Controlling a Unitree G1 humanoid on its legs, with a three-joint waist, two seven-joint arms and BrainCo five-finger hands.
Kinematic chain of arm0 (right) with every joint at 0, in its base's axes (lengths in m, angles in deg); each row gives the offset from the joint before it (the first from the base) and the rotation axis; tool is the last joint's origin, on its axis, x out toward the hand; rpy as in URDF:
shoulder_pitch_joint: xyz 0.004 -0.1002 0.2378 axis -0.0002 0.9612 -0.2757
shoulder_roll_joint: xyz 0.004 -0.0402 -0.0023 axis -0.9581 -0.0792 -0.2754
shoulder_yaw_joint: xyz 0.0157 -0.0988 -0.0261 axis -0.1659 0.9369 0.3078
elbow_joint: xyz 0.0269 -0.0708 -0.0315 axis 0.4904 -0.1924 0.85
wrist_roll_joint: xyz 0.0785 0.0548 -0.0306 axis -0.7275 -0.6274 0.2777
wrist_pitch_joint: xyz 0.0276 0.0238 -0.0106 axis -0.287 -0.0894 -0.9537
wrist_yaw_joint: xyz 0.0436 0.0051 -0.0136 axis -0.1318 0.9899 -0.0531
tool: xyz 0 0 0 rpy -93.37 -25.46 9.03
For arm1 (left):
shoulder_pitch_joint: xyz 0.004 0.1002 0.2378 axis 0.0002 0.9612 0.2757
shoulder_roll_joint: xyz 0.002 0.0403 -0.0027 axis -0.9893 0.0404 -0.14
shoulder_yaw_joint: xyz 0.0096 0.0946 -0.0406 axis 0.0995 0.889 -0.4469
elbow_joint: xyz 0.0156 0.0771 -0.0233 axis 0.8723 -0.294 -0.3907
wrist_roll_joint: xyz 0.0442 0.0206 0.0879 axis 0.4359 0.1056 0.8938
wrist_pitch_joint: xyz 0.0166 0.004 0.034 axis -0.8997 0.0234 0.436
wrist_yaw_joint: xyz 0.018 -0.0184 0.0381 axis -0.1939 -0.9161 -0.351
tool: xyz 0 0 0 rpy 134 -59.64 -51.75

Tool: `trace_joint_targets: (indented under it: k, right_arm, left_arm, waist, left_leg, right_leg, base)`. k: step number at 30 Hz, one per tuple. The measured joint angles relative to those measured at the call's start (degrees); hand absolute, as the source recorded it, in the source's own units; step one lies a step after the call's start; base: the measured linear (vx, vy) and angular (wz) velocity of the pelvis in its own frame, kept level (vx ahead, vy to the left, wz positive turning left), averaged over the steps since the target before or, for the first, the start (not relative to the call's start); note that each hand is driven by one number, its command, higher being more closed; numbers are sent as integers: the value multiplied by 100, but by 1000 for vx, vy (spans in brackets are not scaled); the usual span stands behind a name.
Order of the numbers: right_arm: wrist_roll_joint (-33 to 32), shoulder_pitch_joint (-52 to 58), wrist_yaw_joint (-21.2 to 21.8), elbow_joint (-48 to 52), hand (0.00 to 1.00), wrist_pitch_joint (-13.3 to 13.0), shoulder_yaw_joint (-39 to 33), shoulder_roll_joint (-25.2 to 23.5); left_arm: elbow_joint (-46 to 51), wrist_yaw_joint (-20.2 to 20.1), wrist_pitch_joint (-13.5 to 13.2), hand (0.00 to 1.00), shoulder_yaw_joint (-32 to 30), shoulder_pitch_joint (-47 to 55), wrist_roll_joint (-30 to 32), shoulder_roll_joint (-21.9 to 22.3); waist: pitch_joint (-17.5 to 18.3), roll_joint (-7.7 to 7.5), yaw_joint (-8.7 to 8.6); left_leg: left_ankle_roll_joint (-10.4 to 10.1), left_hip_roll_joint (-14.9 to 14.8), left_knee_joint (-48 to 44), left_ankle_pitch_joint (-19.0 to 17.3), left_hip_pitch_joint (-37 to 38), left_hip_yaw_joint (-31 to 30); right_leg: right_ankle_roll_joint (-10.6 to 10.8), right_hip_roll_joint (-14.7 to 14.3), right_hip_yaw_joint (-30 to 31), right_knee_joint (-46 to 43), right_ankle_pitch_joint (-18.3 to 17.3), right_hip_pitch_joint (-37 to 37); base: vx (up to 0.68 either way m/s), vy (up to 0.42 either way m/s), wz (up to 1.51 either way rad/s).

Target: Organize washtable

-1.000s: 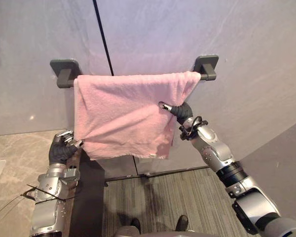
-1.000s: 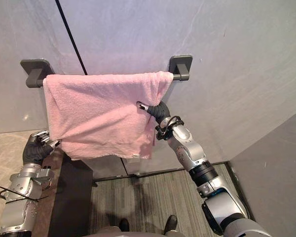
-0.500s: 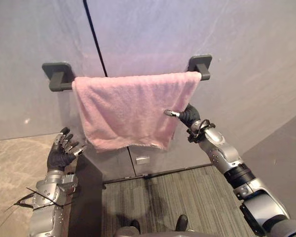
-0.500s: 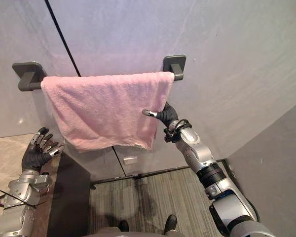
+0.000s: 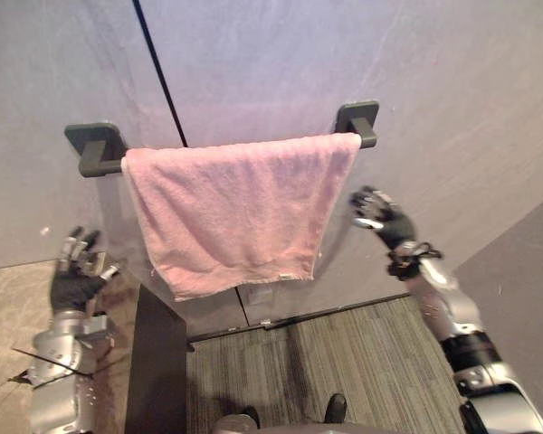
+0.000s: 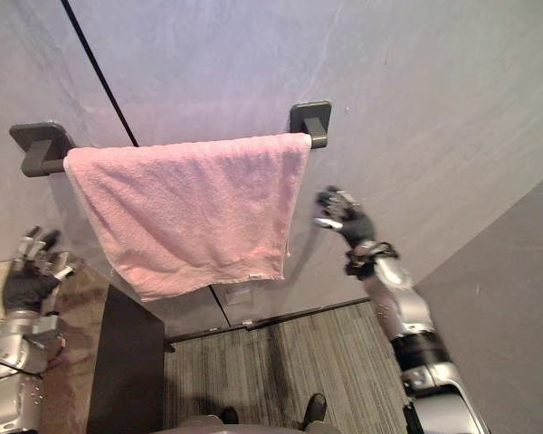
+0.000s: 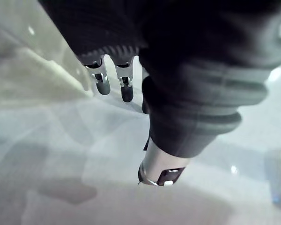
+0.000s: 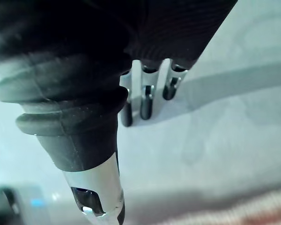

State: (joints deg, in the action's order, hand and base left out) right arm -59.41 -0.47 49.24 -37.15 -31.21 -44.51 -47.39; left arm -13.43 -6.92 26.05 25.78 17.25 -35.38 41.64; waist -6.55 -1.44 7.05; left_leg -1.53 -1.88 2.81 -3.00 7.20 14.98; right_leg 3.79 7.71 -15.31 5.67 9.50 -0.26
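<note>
Grey wall (image 5: 434, 72) ahead of you: pink towel (image 5: 235, 212) draped over the bar (image 5: 95, 149). Left hand (image 5: 72, 287) over bench (image 5: 9, 298), right hand (image 5: 385, 221) beside towel, fingers spread, holding nothing.

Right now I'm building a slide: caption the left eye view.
Pink terry towel draped over dark wall bar; left hand and right hand open, clear of it.

No legible text, numbers or signs, small tag (image 5: 292, 276) on hem of pink towel (image 5: 235, 208) too small to read, pale label (image 5: 261, 294) on wall panel (image 5: 281, 289) unreadable
</note>
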Motion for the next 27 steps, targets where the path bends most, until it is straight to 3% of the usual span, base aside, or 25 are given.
trace_joint_targets:
  k: [2, 7, 10, 13, 16, 18, 23, 27]
  right_arm:
    - [89, 183, -299, 132, 0, -18, -1008, 38]
    - [211, 261, -821, 611, 0, -246, -1939, 231]
    - [368, 280, -1123, 1276, 0, -335, -2091, 231]
    - [546, 265, -1251, 2001, 0, -539, -2065, 230]
    - [604, -85, -1241, 2470, 0, -666, -1584, 184]
    - [603, -561, -1096, 2689, 0, -798, -802, 82]
    - [584, -1187, -615, 2715, 0, -871, 813, -526]
    - [474, -1615, -202, 2635, 0, -849, 2054, -966]
  left_arm:
    - [-28, 313, -9, 0, -627, -236, 29, -158]
    - [-6, 1000, -205, 0, -1387, -633, 56, -431]
    - [179, 1206, -210, 0, -1374, -636, 50, -431]
    - [673, 1163, -234, 0, -1025, -737, 14, -461]
    - [1079, 952, -286, 0, -367, -804, -20, -669]
    - [1340, 677, -348, 0, 374, -1036, -207, -814]
    - [1528, 202, -399, 0, 1754, -1869, -878, -846]
    - [1887, 146, -439, 0, 2231, -2191, -1317, -844]
  waist:
    - [25, 46, -18]
    - [82, 101, -148]
    - [189, 171, -165]
    - [275, 213, -195]
    - [335, 256, -215]
    - [363, 294, -297]
    - [370, 298, -320]
    - [372, 299, -318]
  left_leg:
    - [1, -4, -14, 0, 43, -75]
    - [11, 6, -84, -6, 68, -223]
    - [12, 19, -105, -7, 95, -248]
    - [8, 4, -144, -7, 121, -376]
    - [-23, -15, -185, -24, 155, -402]
    - [-53, -14, -198, -5, 152, -423]
    - [-68, -40, -273, 7, 155, -475]
    - [-39, -62, -287, 26, 160, -477]
  right_leg:
    - [0, 6, -77, 0, 0, -81]
    - [-5, 35, -213, 22, -5, -209]
    - [-14, 51, -244, 26, -29, -254]
    - [-33, 51, -372, 26, -51, -365]
    - [-42, 47, -409, 28, -58, -440]
    - [-55, 53, -458, 28, -66, -465]
    - [-66, 38, -505, 28, -68, -527]
    - [-61, 30, -510, 28, -63, -539]
  base:
    - [-9, -15, 14]
    - [-44, -13, 12]
    - [-68, -16, 5]
    - [-41, -24, 17]
    - [-49, -15, 9]
    - [-57, -9, 9]
    - [-27, -2, 4]
    - [8, 4, 0]
